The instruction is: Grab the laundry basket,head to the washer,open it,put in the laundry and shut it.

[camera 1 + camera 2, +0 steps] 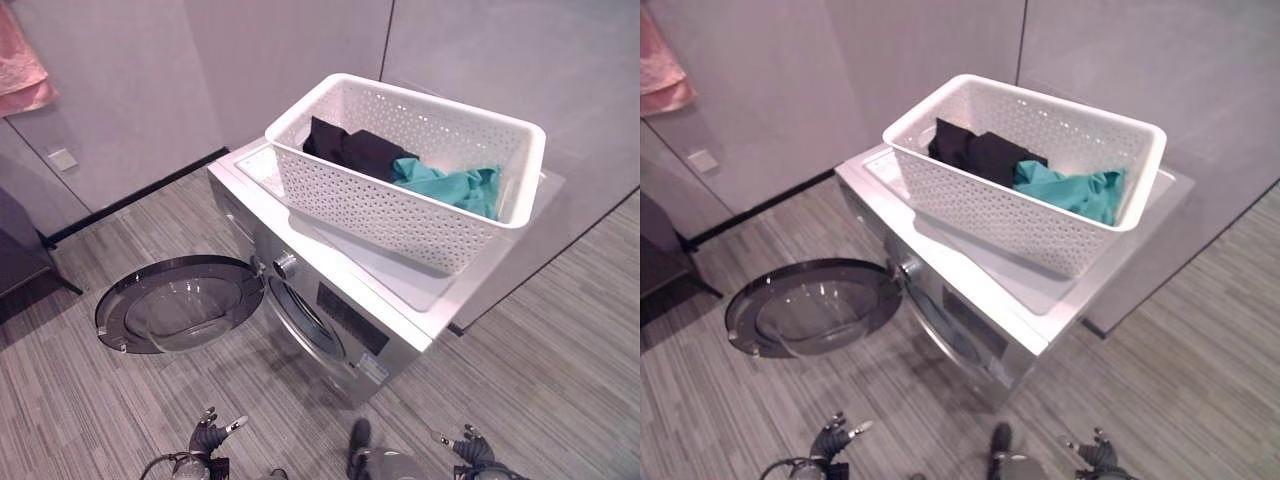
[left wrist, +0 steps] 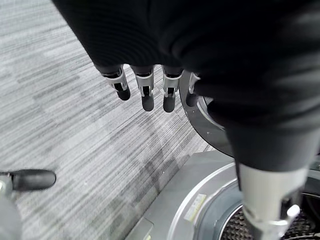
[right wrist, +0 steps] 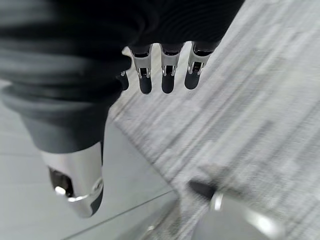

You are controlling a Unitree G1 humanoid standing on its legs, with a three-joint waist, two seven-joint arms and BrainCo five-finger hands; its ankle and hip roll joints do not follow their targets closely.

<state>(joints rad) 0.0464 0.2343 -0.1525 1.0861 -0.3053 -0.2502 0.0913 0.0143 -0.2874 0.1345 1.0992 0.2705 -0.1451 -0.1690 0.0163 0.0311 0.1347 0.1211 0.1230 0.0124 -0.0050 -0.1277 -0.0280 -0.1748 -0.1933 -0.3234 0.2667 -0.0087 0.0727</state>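
My left hand [image 1: 207, 437] hangs over the grey striped floor [image 1: 90, 410], its fingers [image 2: 148, 95] straight and relaxed, holding nothing. My right hand [image 1: 468, 447] hangs the same way on the other side, fingers [image 3: 167, 80] loose and empty.

Ahead of both hands stands a silver washer [image 1: 330, 300]. Its round door [image 1: 180, 303] is swung fully open, lying out toward my left hand's side, with the dark rim and clear glass bowl facing up. The drum opening [image 1: 303, 318] shows in the washer's front.

On top of the washer sits a white perforated laundry basket [image 1: 400, 200], well apart from both hands. Inside it lie a black garment [image 1: 345, 147] at the end nearer my left hand and a teal garment [image 1: 455, 185] at the end nearer my right.

A pink cloth [image 1: 22, 65] hangs on the wall far off to my left.
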